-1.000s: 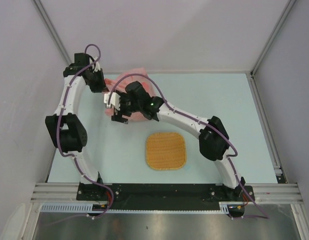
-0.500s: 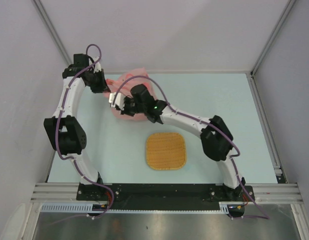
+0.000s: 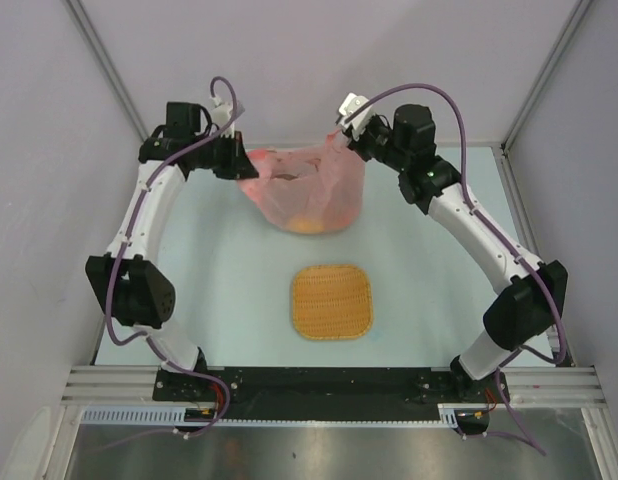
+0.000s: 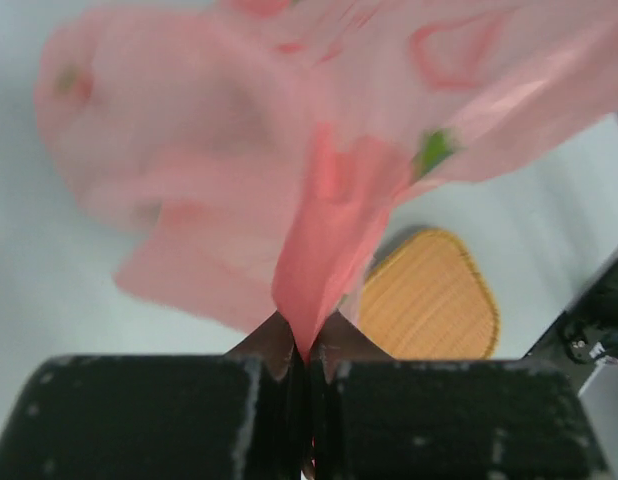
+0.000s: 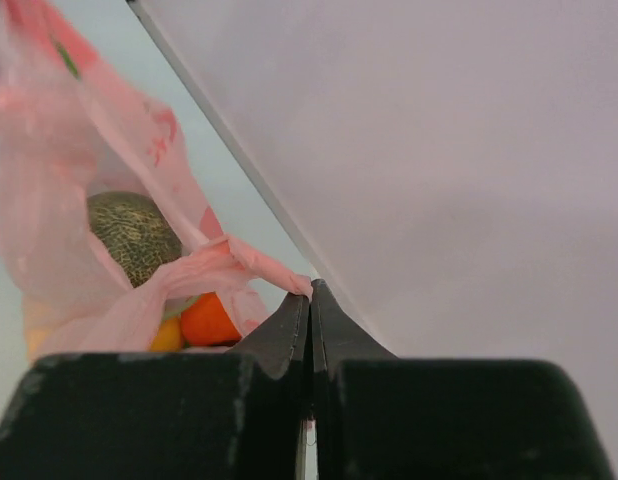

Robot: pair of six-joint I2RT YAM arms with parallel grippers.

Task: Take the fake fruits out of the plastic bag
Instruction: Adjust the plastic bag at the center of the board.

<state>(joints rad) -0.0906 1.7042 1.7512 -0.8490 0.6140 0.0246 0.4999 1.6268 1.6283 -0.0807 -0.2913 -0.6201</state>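
Note:
The pink plastic bag (image 3: 307,188) hangs stretched between both grippers over the far side of the table. My left gripper (image 3: 239,160) is shut on its left edge; in the left wrist view the jaws (image 4: 307,345) pinch a fold of the bag (image 4: 289,150). My right gripper (image 3: 345,138) is shut on the right handle, and in the right wrist view its tips (image 5: 310,295) clamp the edge of the bag (image 5: 49,200). Through the bag's mouth I see the netted melon (image 5: 134,235), an orange fruit (image 5: 207,320) and a bit of yellow fruit (image 5: 167,337). Other fruits are hidden.
A square woven orange mat (image 3: 332,302) lies on the pale blue table, nearer the arm bases than the bag; it also shows in the left wrist view as the mat (image 4: 429,300). Grey enclosure walls stand close behind both grippers.
The right arm swung from over the bag to the back right and shut on the bag's handle. The left gripper rose and moved right. The bag now hangs spread between them.

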